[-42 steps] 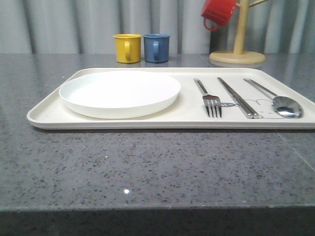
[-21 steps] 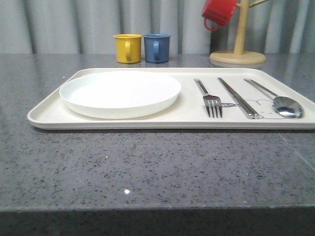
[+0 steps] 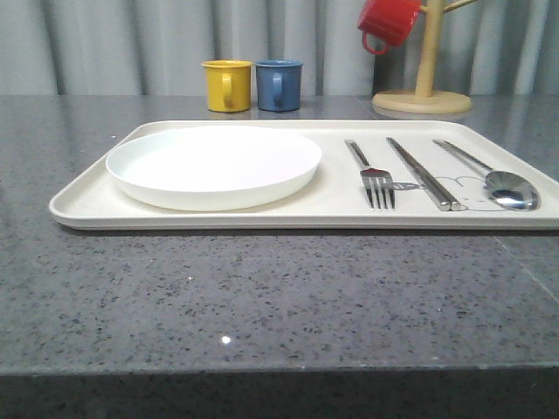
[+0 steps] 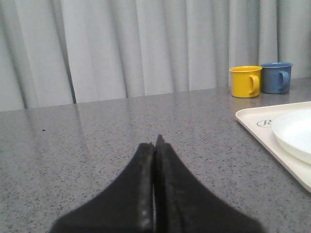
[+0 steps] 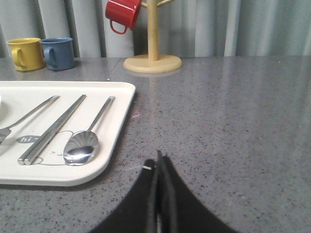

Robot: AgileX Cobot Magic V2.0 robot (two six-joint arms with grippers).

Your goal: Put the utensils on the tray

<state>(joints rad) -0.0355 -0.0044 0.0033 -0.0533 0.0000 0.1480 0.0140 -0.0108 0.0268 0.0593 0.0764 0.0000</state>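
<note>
The cream tray (image 3: 79,202) lies across the grey table. On it rest the round white plate (image 3: 213,164) at the left, then the fork (image 3: 370,175), the chopsticks (image 3: 423,173) and the spoon (image 3: 498,181) side by side at the right. My left gripper (image 4: 154,143) is shut and empty over bare table, left of the tray (image 4: 257,127) and plate (image 4: 296,133). Shut and empty too, my right gripper (image 5: 157,161) hovers above the table just right of the tray (image 5: 114,145), near the spoon (image 5: 83,143) and chopsticks (image 5: 53,130).
A yellow mug (image 3: 226,85) and a blue mug (image 3: 279,84) stand behind the tray. A wooden mug tree (image 3: 423,87) with a red mug (image 3: 387,21) hanging on it stands at the back right. Grey curtains close off the back.
</note>
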